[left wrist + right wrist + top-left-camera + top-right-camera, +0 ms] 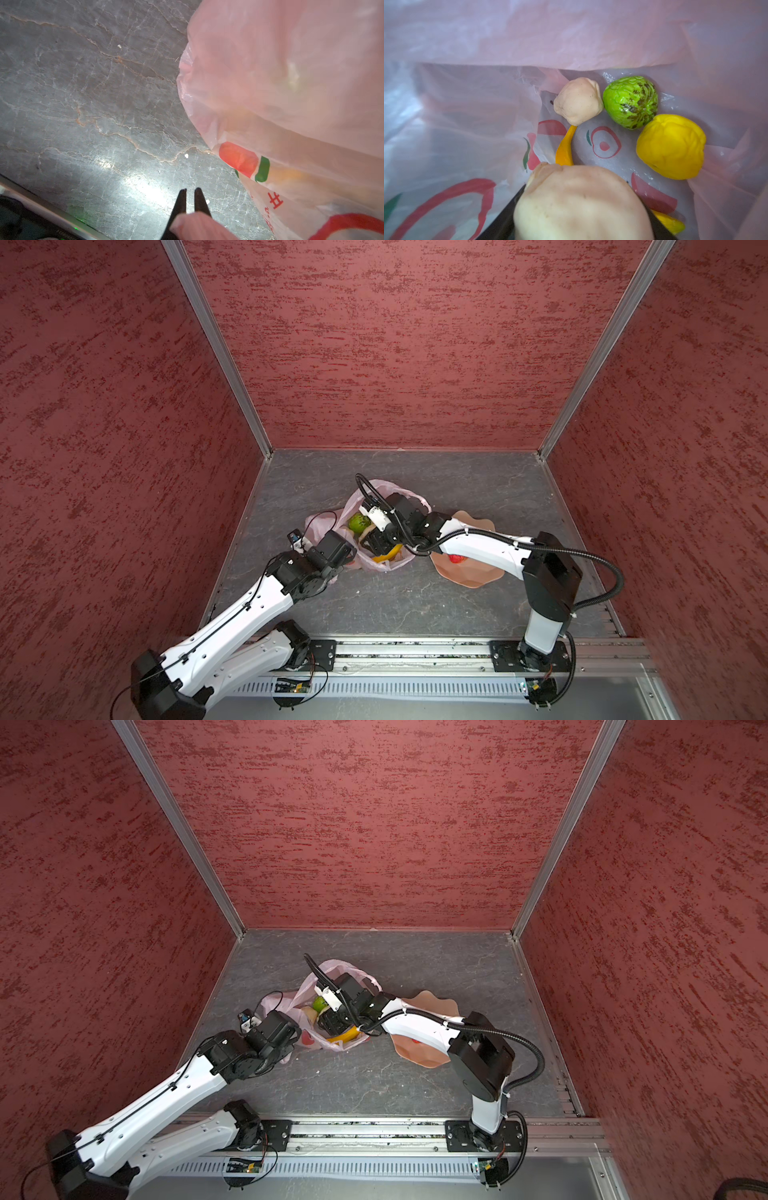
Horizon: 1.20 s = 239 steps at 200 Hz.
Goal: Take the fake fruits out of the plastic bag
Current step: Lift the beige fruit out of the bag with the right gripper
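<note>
- The step in hand, as I judge it, is lifting one fruit out. The right gripper [377,546] is deep inside the plastic bag [352,501], and its jaws are closed around a large beige lump [579,203], one jaw on each side.
- The left gripper [190,190] is pressed together on a fold of the pink film at the bag's edge. I think this holds the mouth open.
- Ahead of the right gripper's tips, on the bag bottom, lie a small beige lump [578,101], a green fruit [630,102] against it, a yellow ball [671,146] just beside the green one, and a banana [564,149] that runs under the held lump.
- The next move calls for drawing the lump straight back through the mouth, then carrying it to the bowl [473,577] behind the gripper, under its own forearm, where a red fruit [456,559] lies.
- The film hangs close above the jaws and may catch on them. Outside the bag, the table [415,605] gives open room.
</note>
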{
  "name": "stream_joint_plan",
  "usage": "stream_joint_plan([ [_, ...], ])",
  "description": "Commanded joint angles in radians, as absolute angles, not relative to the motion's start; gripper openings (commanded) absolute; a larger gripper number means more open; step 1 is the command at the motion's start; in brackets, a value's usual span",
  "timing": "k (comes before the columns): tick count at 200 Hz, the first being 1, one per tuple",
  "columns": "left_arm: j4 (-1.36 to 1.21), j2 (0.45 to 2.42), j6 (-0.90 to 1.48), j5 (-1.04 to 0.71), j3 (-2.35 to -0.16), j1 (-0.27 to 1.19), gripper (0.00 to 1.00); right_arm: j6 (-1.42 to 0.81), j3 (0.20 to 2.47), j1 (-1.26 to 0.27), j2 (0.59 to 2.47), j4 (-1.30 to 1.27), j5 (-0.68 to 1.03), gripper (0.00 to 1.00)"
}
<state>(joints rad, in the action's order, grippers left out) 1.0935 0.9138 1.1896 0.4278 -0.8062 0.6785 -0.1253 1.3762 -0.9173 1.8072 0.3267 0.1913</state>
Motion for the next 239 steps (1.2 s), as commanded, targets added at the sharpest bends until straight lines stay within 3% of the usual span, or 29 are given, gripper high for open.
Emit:
stream_joint_plan([
  [1,1.055,0.917,1.126,0.448,-0.839,0.669,0.12,-0.09,1.384,-0.913,1.751,0.335,0.185,0.33],
  [134,1.062,0.838,1.086,0.456,-0.852,0.666,0.12,-0.012,1.51,-0.913,1.602,0.333,0.15,0.32],
  [239,1.027,0.777,1.013,0.465,-0.824,0.673,0.12,0.039,1.798,-0.826,1.628,0.452,-0.116,0.31],
])
